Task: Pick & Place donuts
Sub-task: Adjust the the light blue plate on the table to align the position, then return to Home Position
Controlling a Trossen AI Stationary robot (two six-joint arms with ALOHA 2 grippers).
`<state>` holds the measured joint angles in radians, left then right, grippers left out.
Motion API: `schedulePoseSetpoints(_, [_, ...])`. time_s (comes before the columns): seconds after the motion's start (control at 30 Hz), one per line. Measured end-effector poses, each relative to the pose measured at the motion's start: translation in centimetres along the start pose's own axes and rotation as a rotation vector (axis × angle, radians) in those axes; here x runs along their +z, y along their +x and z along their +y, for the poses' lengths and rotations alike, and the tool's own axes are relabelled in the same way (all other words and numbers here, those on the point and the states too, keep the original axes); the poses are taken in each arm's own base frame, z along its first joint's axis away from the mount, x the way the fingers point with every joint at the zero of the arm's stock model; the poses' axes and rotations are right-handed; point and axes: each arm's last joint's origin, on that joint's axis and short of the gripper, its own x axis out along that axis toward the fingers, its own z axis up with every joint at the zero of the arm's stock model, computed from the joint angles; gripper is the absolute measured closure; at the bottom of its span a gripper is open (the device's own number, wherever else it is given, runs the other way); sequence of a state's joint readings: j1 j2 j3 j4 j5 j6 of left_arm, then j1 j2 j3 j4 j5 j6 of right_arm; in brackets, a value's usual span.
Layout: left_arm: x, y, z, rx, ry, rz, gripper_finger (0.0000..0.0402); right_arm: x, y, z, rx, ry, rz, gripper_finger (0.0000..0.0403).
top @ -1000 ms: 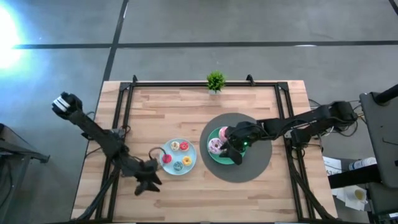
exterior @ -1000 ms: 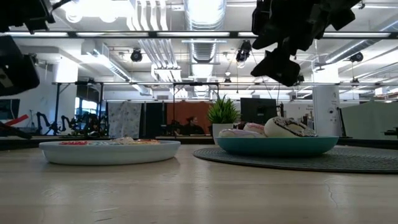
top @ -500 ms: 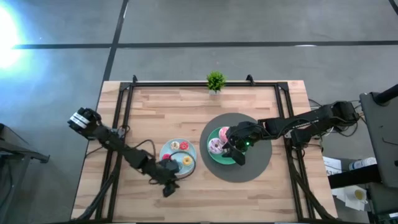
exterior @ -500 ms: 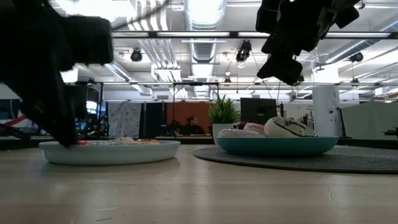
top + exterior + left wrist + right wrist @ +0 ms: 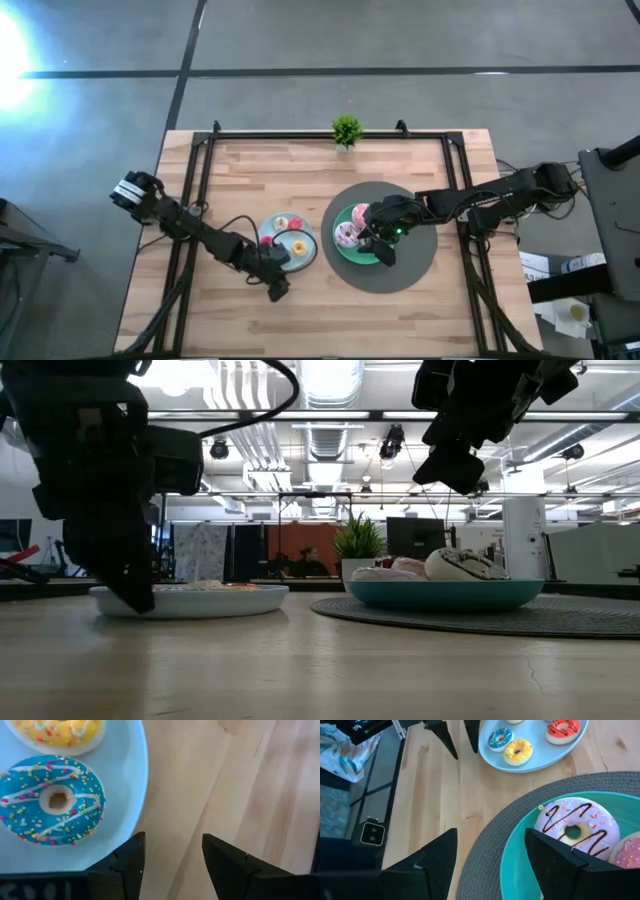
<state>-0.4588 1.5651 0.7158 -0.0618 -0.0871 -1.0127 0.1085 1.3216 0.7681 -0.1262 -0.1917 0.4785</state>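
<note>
Surface: we see a pale, planked wooden table (image 5: 300, 180) with a black metal frame along its edges; a round dark-grey woven mat (image 5: 415, 265) lies on it.
Landmark: a round light-blue plate (image 5: 303, 262) sits just beside the mat, toward the left arm's side.
Room: beyond the table we see a grey concrete floor, and in the low view an open hall with ceiling ducts, strip lights and desks; a small green potted plant (image 5: 346, 130) stands at the table's far edge, well apart from the light-blue plate.
Writing: we cannot read any label or brand.
Donuts on the light-blue plate: a small blue-iced sprinkled ring donut (image 5: 51, 800), a yellow one (image 5: 60, 735) and a red one (image 5: 561, 730) lie in it.
Donuts beside it: a teal round plate (image 5: 520, 855) on the mat holds a larger pale pink donut with chocolate drizzle (image 5: 576, 828).
Left gripper (image 5: 172, 855): fingers spread, poised at the near rim of the light-blue plate, gripping nothing.
Right gripper (image 5: 490, 852): fingers spread, hovering over the teal plate, empty.
</note>
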Motion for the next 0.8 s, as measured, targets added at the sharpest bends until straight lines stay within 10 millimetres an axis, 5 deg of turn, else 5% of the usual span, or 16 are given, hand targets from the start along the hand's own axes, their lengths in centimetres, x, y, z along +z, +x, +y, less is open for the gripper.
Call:
schedulePoseSetpoints(0.23, [1.0,-1.6,-0.6,-0.040,-0.001,-0.065,0.0230,-0.2,-0.2,0.0,0.011,-0.035,0.028,0.0179])
schedulePoseSetpoints(0.47, [2.8,-7.7,-4.1,-0.290,0.166,-0.185,0.0230,-1.6,-3.3,0.2,0.107,-0.079,0.002,0.0179])
schedulePoseSetpoints(0.6, [4.1,-10.4,-2.3,-0.281,0.182,-0.346,0.0230,-4.2,-5.6,-1.0,0.087,-0.011,-0.127,0.0179])
schedulePoseSetpoints(0.8, [6.3,-12.3,3.7,-0.393,0.206,-0.575,0.0230,-7.0,-8.5,-2.0,0.151,0.065,-0.257,0.0179])
